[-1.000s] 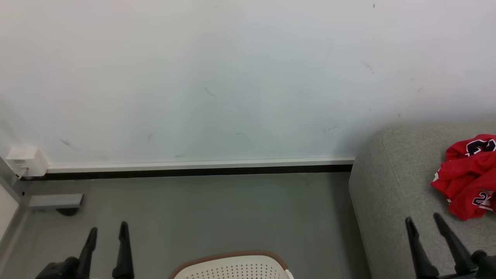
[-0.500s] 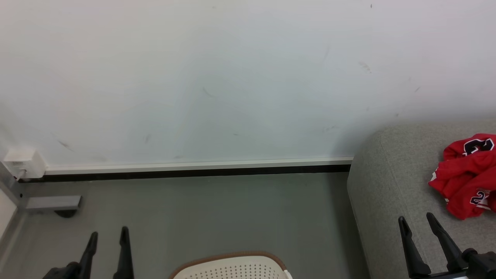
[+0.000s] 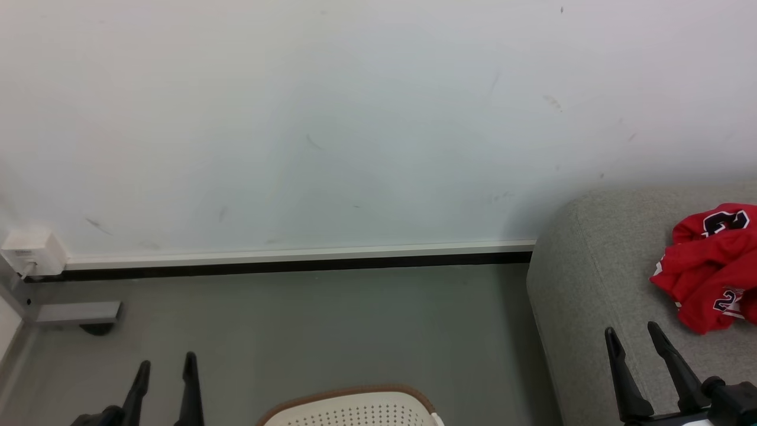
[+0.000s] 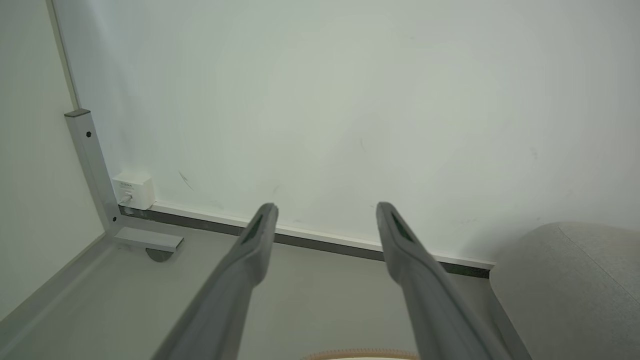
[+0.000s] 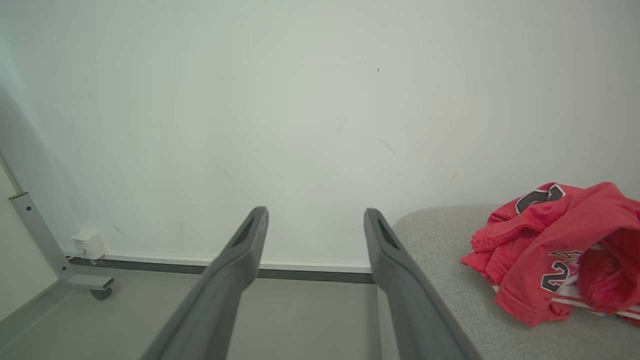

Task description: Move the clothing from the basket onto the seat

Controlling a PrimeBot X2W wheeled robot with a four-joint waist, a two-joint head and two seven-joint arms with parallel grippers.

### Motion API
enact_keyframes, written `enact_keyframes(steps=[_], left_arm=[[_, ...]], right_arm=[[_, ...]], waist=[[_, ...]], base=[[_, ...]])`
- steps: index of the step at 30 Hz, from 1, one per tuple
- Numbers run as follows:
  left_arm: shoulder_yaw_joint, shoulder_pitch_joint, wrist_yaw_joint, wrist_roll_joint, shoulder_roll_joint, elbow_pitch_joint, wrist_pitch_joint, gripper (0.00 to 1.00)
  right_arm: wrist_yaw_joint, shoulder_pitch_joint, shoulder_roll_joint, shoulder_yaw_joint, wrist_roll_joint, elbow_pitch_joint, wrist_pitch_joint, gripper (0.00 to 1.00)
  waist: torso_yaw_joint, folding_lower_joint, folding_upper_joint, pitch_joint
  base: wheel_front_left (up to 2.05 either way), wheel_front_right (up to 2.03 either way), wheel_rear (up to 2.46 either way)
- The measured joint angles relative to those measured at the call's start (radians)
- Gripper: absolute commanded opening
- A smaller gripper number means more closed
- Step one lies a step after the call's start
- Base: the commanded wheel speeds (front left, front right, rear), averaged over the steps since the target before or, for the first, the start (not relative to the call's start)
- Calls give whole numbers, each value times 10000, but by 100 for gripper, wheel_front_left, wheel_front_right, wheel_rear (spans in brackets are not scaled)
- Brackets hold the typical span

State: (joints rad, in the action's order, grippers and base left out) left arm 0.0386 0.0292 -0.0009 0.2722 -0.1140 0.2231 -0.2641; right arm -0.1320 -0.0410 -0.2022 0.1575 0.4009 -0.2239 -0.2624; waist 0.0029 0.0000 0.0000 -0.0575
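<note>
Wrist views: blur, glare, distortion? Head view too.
Left wrist view: left gripper slightly soft up close, wall evenly lit. Right wrist view: clothing sharp, numbers legible. Head view: diffuse light, no glare, faint shadow on wall beside seat.

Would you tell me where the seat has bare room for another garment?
The seat is bare from its rounded left edge to the red clothing, near the right gripper. That pile crowds its right side.
</note>
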Motion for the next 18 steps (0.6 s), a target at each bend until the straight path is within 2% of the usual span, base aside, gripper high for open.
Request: enact_keyframes(steps=[15,16,18], left_arm=[[418,-75,-359,-359,263,234,0,100],[422,-69,-416,-357,274,274,0,0],[403,22,-422,-345,360,433,2,0]], right_arm=[[0,-52,46,48,0,-8,0,100],[0,-41,58,46,2,-23,0,0],[-2,105,146,65,8,-146,17,0]], waist=[[-123,0,0,12],[-126,0,0,13],[-128,0,0,13]], base=[[0,0,0],[0,0,0],[0,0,0]])
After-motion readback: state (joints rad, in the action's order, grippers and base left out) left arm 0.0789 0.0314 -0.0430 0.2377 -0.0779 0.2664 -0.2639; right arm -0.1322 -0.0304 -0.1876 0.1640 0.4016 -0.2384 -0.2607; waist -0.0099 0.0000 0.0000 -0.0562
